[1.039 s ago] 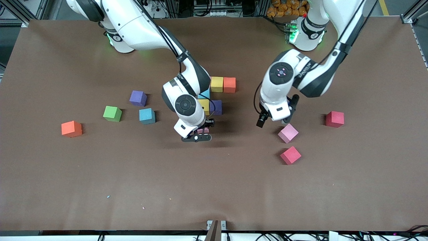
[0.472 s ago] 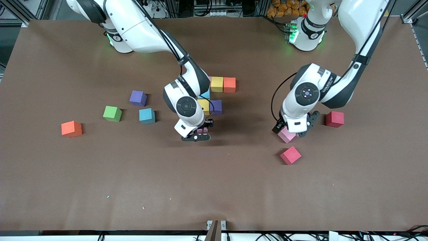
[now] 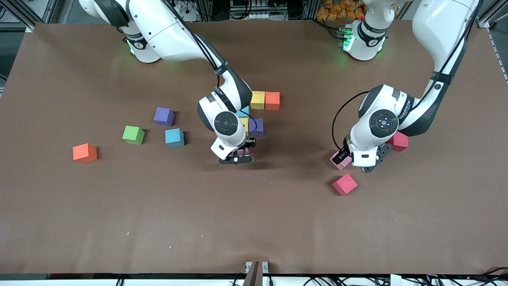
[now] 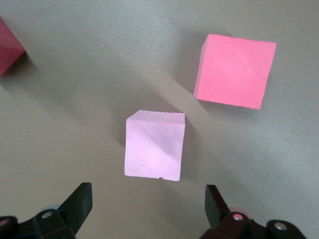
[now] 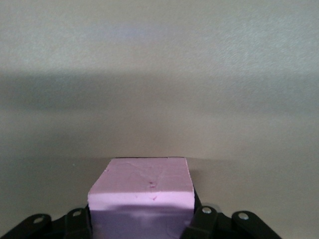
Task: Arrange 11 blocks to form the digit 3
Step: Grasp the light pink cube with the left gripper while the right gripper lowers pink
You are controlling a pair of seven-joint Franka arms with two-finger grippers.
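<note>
the right gripper is clamped on a pale pink block, its fingers pressed against the block's two sides; it sits low over the brown table, just nearer the front camera than the part-built figure. that figure, the start of the digit 3, is a cluster partly hidden by the right arm: a yellow block touching an orange-red block in the row farthest from the camera, a sliver of blue block below them, then a second yellow block beside a purple block

the left gripper hangs with its jaws spread wide over a light pink block toward the left arm's end of the table; the fingers stand apart from the block on either side and do not touch it. near that block, closer to the camera, lies a deeper pink block, turned at an angle. a red block lies just beside the left arm's wrist and is partly covered by it

toward the right arm's end, loose blocks lie well apart from the figure: another purple block, a blue-teal block nearer the camera, a green cube beside it, and an orange block closest to the table's end
</note>
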